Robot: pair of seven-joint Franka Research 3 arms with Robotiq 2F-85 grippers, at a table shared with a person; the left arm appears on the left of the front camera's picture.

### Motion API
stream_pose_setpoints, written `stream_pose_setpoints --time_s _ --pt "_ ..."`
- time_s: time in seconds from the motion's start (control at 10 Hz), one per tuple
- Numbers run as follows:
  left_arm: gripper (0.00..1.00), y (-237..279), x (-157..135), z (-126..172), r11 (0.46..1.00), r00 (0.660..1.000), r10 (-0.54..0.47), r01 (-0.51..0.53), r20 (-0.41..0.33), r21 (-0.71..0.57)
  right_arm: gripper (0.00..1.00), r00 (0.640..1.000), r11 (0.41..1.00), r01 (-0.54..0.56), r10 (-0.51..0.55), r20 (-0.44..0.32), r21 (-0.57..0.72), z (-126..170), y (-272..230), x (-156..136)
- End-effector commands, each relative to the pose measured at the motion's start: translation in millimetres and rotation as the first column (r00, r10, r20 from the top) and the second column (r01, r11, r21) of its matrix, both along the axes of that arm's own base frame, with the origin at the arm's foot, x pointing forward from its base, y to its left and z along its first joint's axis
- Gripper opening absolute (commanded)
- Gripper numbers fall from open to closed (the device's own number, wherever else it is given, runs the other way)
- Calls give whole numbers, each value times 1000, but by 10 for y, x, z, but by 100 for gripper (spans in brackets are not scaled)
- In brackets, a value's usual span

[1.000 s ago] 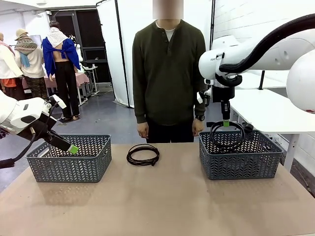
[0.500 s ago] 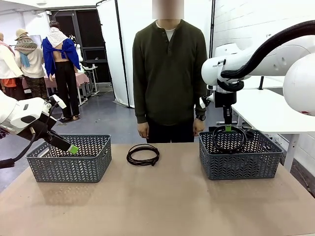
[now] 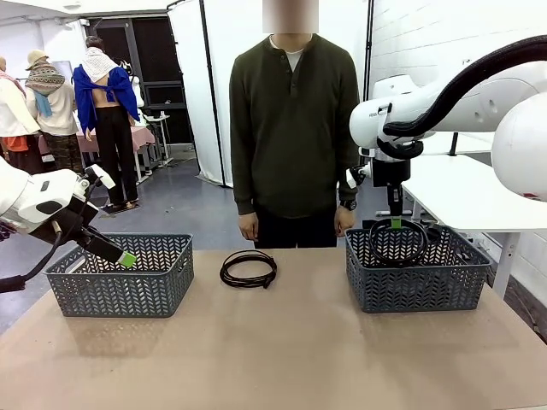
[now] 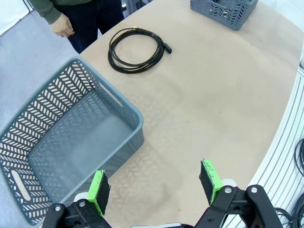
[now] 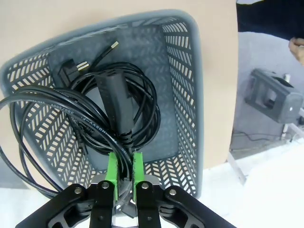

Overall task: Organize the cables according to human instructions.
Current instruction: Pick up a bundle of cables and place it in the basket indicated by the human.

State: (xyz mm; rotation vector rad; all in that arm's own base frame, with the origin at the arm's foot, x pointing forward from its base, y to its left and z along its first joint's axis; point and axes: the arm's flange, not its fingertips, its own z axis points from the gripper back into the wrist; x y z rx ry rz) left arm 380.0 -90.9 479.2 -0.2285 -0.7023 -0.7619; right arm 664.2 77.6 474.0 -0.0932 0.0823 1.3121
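Where the right gripper [image 5: 124, 166] clamps a cable [image 5: 122, 140], its loops hang beneath, partly within the grey basket [image 5: 190, 95].

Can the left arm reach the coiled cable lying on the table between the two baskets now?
Probably yes. The left end effector is open and empty by the left basket, and only bare table lies between it and the cable.

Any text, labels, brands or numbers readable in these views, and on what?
White print along the jacket of the cable in the right claw: partly readable, it looks like "300/500V".
Small dark marking on the right arm, on its white housing: too small to read.
No other text that I can make out.
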Motion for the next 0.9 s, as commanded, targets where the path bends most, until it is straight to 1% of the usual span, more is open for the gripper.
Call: stream_pose_setpoints --time_s 0.0,0.2,0.4,0.8 --pt "100 10 10 -8 1000 1000 8 -8 -10 -15 0 1000 1000 -30 30 2 -5 58 15 58" --pt "100 10 10 -8 1000 1000 8 -8 -10 -15 0 999 999 -38 38 0 -11 74 -10 110" --pt "100 10 10 -8 1000 1000 8 -8 -10 -15 0 999 999 -42 42 33 -7 37 -64 164" --pt "100 10 10 -8 1000 1000 8 -8 -10 -15 0 999 1000 -17 16 34 18 -68 -145 329"
